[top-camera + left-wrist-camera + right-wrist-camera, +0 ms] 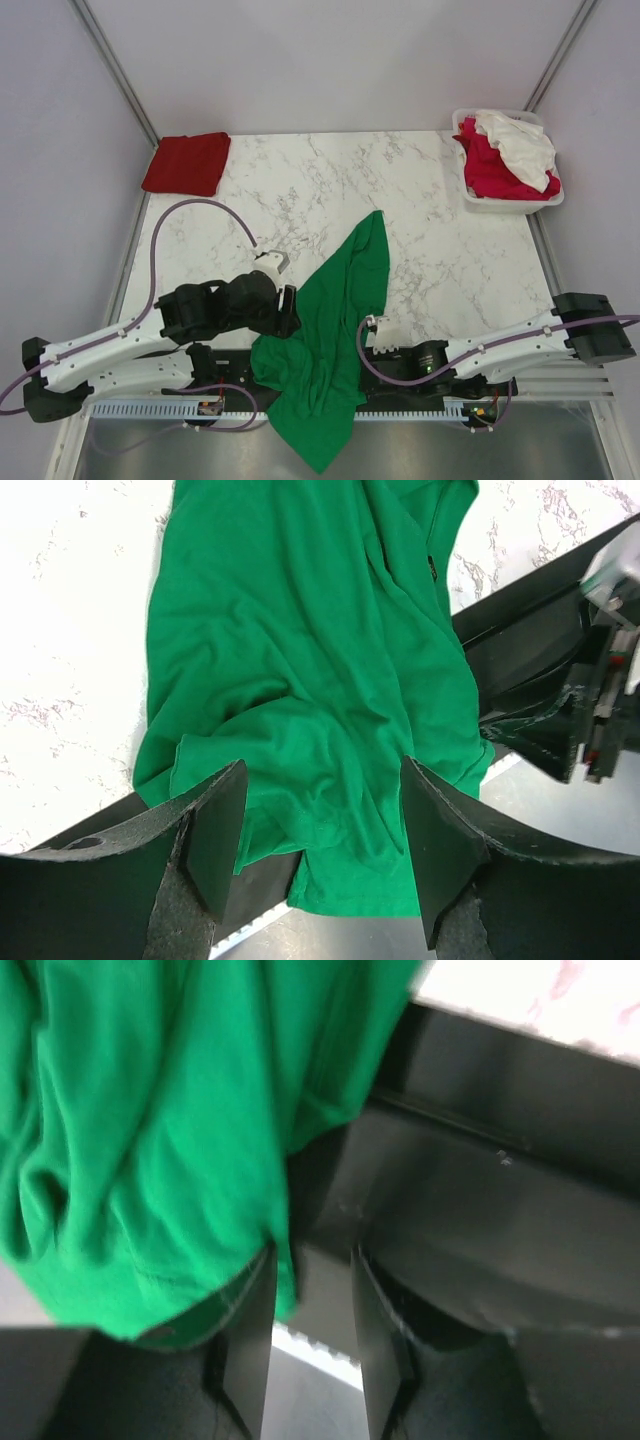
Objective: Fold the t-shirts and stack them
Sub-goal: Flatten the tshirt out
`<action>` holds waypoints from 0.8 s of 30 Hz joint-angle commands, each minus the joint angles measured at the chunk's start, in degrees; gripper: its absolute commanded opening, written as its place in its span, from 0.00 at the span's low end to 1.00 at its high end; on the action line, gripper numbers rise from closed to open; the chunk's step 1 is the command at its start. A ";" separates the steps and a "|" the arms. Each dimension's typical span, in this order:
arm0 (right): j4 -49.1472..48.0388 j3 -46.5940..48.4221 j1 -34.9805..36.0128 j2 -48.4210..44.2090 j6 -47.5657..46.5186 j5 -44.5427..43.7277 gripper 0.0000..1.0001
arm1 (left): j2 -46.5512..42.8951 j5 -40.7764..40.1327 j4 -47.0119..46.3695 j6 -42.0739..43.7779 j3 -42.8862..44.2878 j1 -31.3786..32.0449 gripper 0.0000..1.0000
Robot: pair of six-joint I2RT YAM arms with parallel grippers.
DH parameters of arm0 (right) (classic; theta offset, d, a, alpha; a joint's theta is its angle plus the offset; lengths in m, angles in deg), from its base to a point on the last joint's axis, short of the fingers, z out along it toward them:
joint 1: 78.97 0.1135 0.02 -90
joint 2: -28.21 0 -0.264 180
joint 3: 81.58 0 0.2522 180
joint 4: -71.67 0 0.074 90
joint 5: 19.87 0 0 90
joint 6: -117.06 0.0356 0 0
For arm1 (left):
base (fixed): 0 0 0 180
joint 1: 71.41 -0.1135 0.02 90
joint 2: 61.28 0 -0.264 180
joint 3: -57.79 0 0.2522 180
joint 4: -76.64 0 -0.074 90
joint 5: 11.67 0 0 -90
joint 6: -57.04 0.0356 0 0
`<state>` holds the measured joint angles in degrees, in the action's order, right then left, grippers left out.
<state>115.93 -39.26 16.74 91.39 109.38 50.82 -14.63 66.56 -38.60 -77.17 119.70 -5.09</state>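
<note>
Left gripper (322,770) hovers, fingers spread, over bright green crumpled cloth t-shirt (335,320) | my right gripper (312,1260): grip unclear | white marbled tabletop (300,190), frame centre | plain grey walls (330,60) behind

The right wrist view is blurred throughout. The green t-shirt (150,1110) runs off its top and left edges, and whether the hem touches the right claw (312,1260) cannot be told. From above, that shirt hides part of the near edge of the bench (430,250). In the basket (545,200) the white t-shirt (520,145) covers much of the crimson-pink t-shirt (490,175); how many garments lie there is unclear. In the left wrist view the shirt runs off the top edge, and the bottom edge cuts off the finger bases of the left claw (322,780).
</note>
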 commanded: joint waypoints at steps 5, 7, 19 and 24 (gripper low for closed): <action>-10.46 2.30 2.39 6.78 3.28 1.29 0.41 | -2.35 -1.51 0.68 -3.78 -1.29 0.38 0.70; -10.73 1.59 2.38 5.82 3.54 1.47 0.41 | -3.32 -1.41 1.20 -4.40 -2.26 0.38 0.70; -10.38 1.41 9.32 3.17 6.97 0.86 0.45 | -4.55 -2.56 1.73 -5.01 -2.70 0.38 0.70; -9.59 -0.16 10.82 1.35 10.22 -1.07 0.46 | -4.90 -2.64 1.82 -5.19 -2.88 0.38 0.70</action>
<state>107.08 -39.59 26.53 94.67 115.90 51.24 -19.09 66.28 -36.91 -80.08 117.07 -5.04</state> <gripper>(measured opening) 0.455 0.701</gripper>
